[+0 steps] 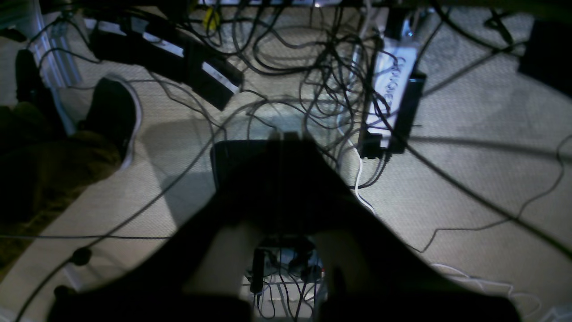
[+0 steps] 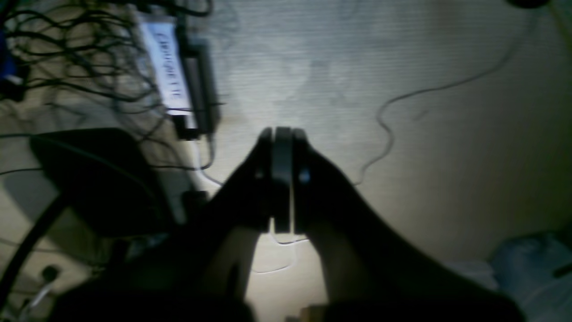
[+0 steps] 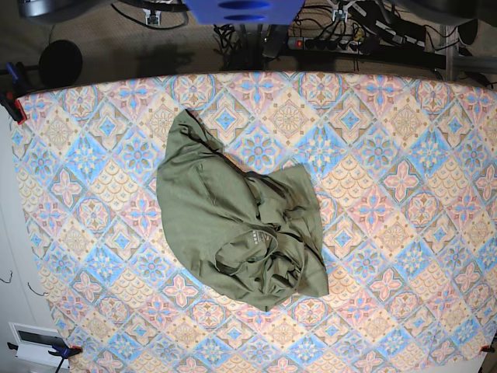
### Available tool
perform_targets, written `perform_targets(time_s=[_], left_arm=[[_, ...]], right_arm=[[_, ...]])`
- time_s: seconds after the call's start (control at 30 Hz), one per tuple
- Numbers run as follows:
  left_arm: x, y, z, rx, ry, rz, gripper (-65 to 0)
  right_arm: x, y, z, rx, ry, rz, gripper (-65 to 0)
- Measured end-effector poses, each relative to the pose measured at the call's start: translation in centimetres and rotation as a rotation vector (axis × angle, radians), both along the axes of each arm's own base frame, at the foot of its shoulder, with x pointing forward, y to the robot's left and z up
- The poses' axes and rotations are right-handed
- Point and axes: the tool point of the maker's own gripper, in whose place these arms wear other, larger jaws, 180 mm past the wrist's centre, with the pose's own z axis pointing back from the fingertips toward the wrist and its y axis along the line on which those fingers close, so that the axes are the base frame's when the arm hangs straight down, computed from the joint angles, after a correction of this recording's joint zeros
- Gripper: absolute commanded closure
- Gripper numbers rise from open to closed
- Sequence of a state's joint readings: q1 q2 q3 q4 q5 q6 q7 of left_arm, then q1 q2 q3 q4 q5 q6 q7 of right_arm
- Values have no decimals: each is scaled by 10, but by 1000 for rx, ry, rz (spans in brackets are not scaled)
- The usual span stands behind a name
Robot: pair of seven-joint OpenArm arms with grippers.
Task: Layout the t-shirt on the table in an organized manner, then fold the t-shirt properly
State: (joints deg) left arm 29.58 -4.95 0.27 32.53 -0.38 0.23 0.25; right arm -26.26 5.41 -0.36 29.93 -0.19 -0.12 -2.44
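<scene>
The olive-green t-shirt (image 3: 225, 225) lies crumpled in a heap left of the middle of the table (image 3: 388, 179), its neck label facing up near the front. Neither gripper shows in the base view. My left gripper (image 1: 283, 134) is shut with nothing between its fingers, and it hangs over carpet floor strewn with cables. My right gripper (image 2: 282, 132) is also shut and empty, its fingers pressed together above bare carpet. The t-shirt and the table are out of both wrist views.
A tangle of cables (image 1: 313, 67) and a white power strip (image 1: 393, 89) lie on the floor, and a dark shoe (image 1: 114, 112) is at the left. Clamps (image 3: 14, 105) hold the tablecloth's corners. A blue robot base (image 3: 245, 9) stands behind the table's far edge.
</scene>
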Motion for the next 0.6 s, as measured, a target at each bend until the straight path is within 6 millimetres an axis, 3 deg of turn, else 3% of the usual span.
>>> perform_targets(time_s=[0.23, 0.4, 0.6], left_arm=[[-9, 3, 24, 0, -57, -22, 0], [-7, 12, 44, 12, -109, -44, 0], [12, 14, 73, 11, -207, -74, 0]], right_arm=[[-8, -5, 22, -1, -58, 28, 0], [3, -44, 48, -79, -125, 93, 0], [1, -69, 77, -135, -183, 56, 0]])
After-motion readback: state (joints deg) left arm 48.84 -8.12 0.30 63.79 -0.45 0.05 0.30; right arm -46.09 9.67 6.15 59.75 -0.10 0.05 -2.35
